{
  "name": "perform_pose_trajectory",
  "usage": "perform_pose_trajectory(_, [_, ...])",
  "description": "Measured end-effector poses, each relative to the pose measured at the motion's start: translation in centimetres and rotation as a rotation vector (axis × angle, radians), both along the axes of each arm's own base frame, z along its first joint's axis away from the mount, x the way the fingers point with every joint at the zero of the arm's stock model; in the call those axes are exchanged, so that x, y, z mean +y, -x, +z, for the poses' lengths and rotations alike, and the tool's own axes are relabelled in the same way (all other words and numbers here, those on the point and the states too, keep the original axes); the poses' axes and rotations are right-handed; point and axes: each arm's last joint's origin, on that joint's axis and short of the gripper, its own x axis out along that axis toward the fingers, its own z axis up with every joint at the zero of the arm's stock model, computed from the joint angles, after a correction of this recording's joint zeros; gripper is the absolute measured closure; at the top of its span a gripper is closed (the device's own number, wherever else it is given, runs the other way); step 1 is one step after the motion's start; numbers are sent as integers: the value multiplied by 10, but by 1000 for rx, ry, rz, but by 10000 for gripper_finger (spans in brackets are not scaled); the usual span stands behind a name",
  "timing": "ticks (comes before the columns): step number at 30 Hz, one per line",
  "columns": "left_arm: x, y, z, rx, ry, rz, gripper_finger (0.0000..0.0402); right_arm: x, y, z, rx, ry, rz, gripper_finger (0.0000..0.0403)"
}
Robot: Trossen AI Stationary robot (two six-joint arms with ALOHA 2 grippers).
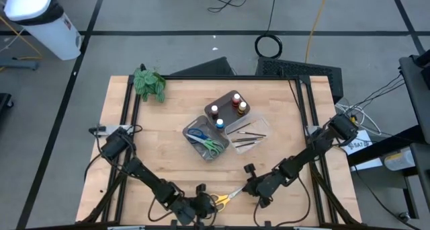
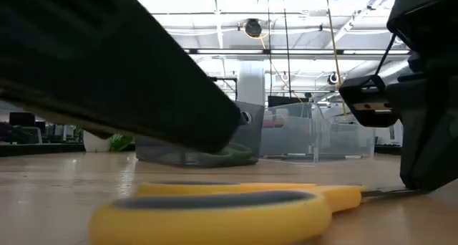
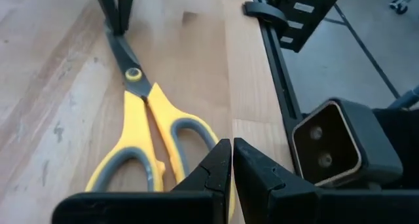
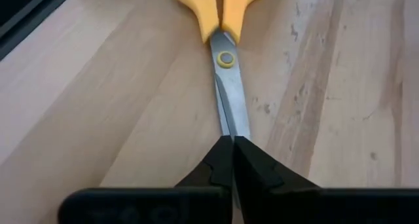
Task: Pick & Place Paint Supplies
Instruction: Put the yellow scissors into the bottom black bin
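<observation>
Right wrist view shows the right gripper (image 4: 232, 145) clamped on the blade tips of the yellow scissors (image 4: 222, 27) lying flat at the table's near edge. Thin, slick steel may pivot; gripping nearer the pivot looks steadier. The left gripper (image 3: 232, 160) rests closed by the handles.

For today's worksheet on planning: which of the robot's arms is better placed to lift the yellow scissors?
The right. Its fingers are already shut on the blade tips of the yellow scissors; the left gripper is shut empty beside the handles.
</observation>
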Motion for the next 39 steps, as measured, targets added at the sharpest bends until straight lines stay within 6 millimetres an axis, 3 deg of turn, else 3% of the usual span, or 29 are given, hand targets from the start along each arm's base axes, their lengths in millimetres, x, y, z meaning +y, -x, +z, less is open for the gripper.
perform_pose_trajectory(10, [-1, 6, 24, -11, -7, -38, 376, -10, 0, -6, 73, 30, -100, 402])
perform_pose_trajectory(16, [2, 9, 18, 61, -1, 7, 375, -15, -2, -6, 73, 40, -134, 403])
perform_pose_trajectory(22, [9, 11, 12, 90, -146, 22, 368, -16, -2, -7, 79, 35, -144, 403])
perform_pose_trajectory(27, [21, 11, 9, 156, -245, 44, 314, -15, -1, -9, 109, 19, -118, 403])
perform_pose_trajectory(34, [45, 5, 13, 233, -354, 53, 216, -15, 1, -30, 196, 15, -107, 403])
perform_pose_trajectory(39, [53, 0, 13, 250, -371, 30, 181, -14, 1, -39, 235, 4, -87, 403])
